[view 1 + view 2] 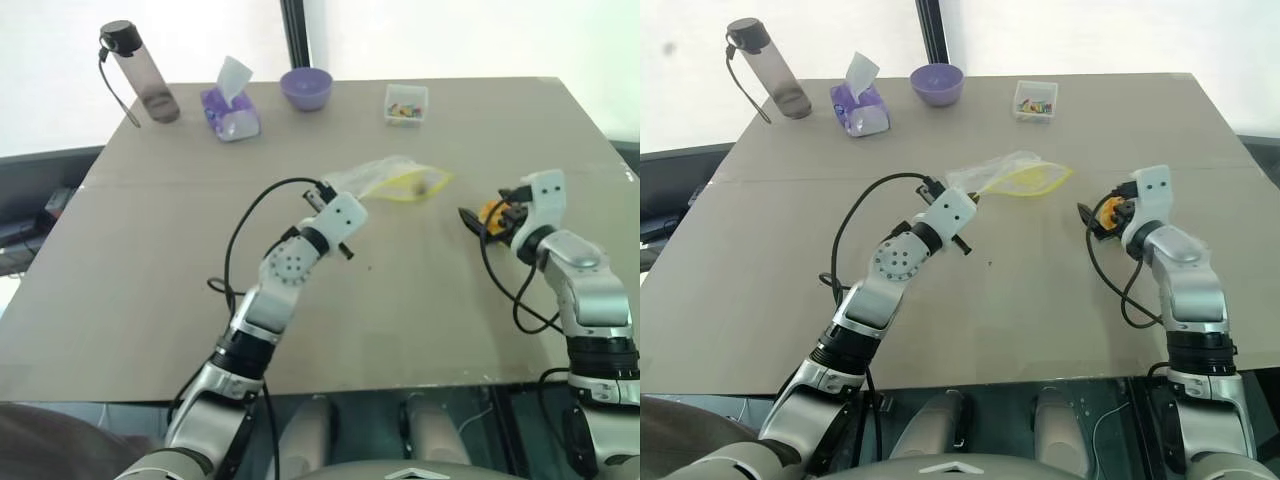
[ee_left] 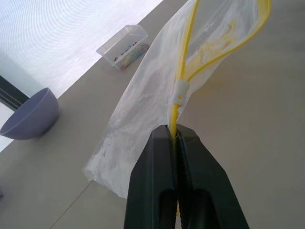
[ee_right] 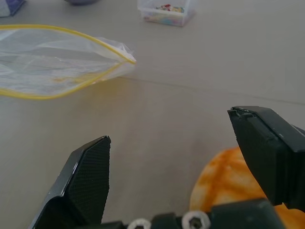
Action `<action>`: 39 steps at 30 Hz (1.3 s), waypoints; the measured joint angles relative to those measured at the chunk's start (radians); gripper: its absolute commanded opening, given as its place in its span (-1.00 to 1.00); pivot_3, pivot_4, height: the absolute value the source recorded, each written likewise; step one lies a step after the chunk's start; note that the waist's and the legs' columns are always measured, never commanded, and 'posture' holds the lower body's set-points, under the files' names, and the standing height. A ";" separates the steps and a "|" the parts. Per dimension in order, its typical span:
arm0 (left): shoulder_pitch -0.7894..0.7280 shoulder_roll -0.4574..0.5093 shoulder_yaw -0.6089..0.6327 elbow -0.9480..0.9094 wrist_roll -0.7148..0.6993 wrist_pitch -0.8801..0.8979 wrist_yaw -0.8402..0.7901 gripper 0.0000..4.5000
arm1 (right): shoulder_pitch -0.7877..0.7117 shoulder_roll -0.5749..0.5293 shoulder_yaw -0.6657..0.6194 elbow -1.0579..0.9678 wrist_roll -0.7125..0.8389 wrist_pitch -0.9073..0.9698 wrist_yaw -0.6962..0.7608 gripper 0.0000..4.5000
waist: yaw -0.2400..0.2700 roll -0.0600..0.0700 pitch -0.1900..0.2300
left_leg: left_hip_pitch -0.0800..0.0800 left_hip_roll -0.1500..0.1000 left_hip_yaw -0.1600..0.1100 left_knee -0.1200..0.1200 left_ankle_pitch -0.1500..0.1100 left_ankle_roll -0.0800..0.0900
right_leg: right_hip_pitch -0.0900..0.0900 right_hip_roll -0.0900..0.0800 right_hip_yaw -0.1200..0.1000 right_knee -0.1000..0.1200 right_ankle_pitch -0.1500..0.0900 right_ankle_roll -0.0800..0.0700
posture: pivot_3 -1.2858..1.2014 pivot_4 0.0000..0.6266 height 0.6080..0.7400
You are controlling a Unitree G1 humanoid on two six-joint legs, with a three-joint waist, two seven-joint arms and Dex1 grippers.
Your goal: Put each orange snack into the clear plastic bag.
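The clear plastic bag [image 2: 143,105] with its yellow zip strip is lifted at one end off the table's middle. My left gripper [image 2: 175,131] is shut on that yellow edge, just below the white slider. The bag's mouth [image 3: 47,67] gapes toward the right side. The orange snack [image 1: 493,212], a round bun, sits at the table's right. My right gripper [image 3: 169,126] stands open by the orange snack [image 3: 228,183], which lies partly hidden behind one finger [image 3: 267,148] and apart from the other.
Along the far edge stand a grey bottle [image 1: 140,75], a purple tissue pack [image 1: 230,110], a purple bowl [image 1: 306,88] and a small clear box of coloured bits [image 1: 406,104]. The tan table [image 1: 150,300] is bare in front of both arms.
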State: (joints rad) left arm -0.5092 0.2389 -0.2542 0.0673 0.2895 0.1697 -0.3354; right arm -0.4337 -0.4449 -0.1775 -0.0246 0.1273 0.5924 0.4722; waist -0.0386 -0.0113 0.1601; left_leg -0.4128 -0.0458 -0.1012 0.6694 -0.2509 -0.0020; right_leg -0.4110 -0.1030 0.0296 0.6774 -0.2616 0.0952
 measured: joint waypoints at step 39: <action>0.000 -0.033 -0.022 0.019 0.004 0.001 0.013 -1.00 | 0.055 -0.190 0.036 -0.177 0.206 0.097 0.199 -0.98 | 0.020 0.001 0.000 | -0.001 0.000 0.003 0.000 0.000 0.001 | 0.001 0.000 -0.002 -0.001 0.000 0.000 | 0.03 -0.52 1.00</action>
State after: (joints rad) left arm -0.5089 0.2055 -0.2761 0.0858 0.2933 0.1704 -0.3221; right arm -0.3790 -0.6349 -0.1411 -0.2017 0.3334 0.6896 0.6709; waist -0.0182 -0.0103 0.1605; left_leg -0.4135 -0.0459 -0.0986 0.6697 -0.2511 -0.0015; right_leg -0.4104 -0.1029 0.0281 0.6762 -0.2617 0.0954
